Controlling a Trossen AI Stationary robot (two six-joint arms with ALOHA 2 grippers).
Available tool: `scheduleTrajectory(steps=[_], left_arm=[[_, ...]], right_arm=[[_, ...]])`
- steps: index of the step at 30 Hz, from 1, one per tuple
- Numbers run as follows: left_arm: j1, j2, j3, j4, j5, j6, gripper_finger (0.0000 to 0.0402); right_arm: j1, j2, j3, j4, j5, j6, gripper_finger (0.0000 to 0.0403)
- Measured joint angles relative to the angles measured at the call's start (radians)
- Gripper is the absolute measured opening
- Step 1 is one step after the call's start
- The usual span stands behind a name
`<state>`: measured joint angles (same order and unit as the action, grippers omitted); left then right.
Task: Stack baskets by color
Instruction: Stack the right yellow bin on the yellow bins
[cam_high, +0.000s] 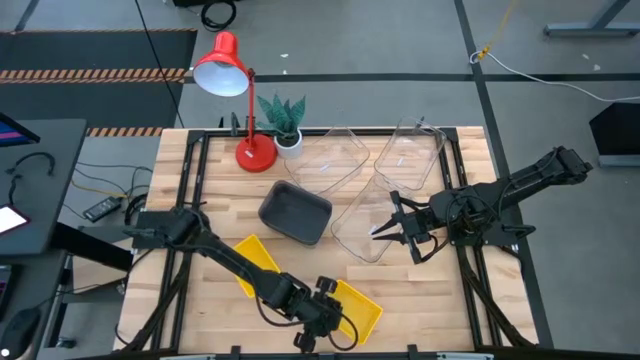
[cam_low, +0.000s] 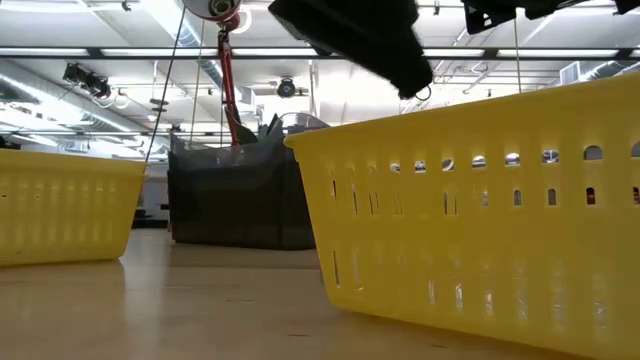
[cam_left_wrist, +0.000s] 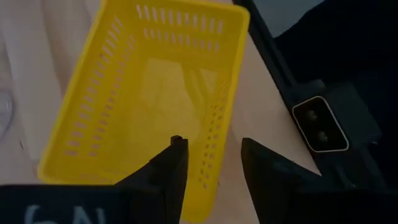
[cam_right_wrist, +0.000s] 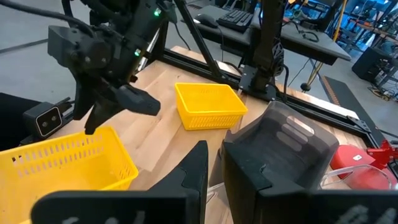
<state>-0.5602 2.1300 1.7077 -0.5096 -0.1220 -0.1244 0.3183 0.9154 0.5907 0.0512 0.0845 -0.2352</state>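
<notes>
Baskets were spread across the table when you looked: a yellow basket (cam_high: 362, 305) at the near edge under the left gripper (cam_left_wrist: 212, 163), a second yellow basket (cam_high: 256, 264) just beside the left arm, a grey basket (cam_high: 295, 211) in the middle, and clear baskets (cam_high: 330, 158) toward the far side and the right. You had the left gripper hovering with its fingers spread, one on each side of the long wall of the near yellow basket, not yet pinching it. I judged that basket light, thin and springy, its slotted walls likely to flex, so you would have done best to take the rim in the middle of that long wall, where it should tip least. You held the right gripper (cam_high: 392, 229) in the air well above one clear basket (cam_high: 362, 225); its fingers stood close together, not pinching that slick-looking wall.
</notes>
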Motion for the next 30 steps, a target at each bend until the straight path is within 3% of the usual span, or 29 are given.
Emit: scheduleTrajectory(steps=[7, 14, 21, 30], left_arm=[[0.002, 0.013, 0.002, 0.003, -0.040, 0.007, 0.0184], [0.000, 0.059, 0.000, 0.002, -0.024, 0.040, 0.0168], [0.000, 0.072, 0.001, -0.068, -0.020, 0.035, 0.0122], [0.002, 0.069, 0.001, -0.085, -0.009, 0.065, 0.0029]], right_arm=[[0.000, 0.000, 0.000, 0.000, 0.000, 0.000, 0.0051], [0.000, 0.000, 0.000, -0.001, 0.000, 0.004, 0.0051], [0.000, 0.000, 0.000, -0.001, 0.000, 0.004, 0.0051], [0.000, 0.000, 0.000, -0.001, 0.000, 0.004, 0.0052]])
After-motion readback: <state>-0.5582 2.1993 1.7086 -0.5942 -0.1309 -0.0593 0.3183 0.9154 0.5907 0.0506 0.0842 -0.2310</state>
